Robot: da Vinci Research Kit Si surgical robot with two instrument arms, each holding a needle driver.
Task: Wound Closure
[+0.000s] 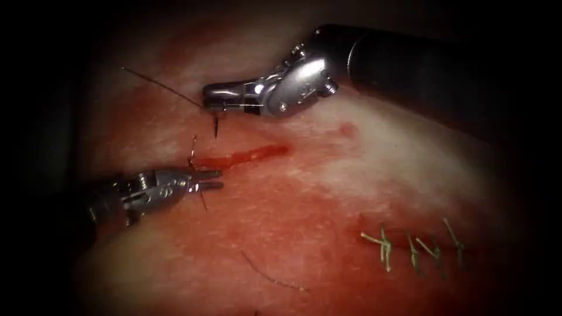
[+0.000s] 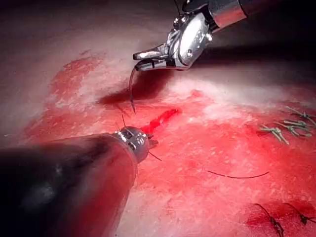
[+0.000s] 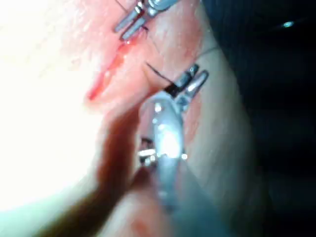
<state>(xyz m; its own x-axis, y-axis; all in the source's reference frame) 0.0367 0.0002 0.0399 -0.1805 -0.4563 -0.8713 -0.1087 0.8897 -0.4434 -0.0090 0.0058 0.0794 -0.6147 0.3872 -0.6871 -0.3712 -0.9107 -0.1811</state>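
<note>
Endoscope view
Right tool: reaches in over the far part of the tissue, above the cut; jaws closed on the needle.
Needle: gripped near its blunt end, hanging with the tip downward, clear of the tissue and just above the cut's left end.
Thread: runs from the right tool's jaws toward the tissue's far left edge.
Left tool: at the cut's left end; jaws slightly parted, with a thread strand crossing at them; whether they pinch it cannot be told.
Stitches: a finished row toward the tissue's near right edge.
Cut thread end: loose near the tissue's near edge.

Left wrist view
Left tool: tip beside the cut.
Right tool: holds the needle, its curve hanging free above the tissue.

Right wrist view
Right tool: jaws clamp a dark sliver of needle.
Left tool: at the cut's end.
</note>
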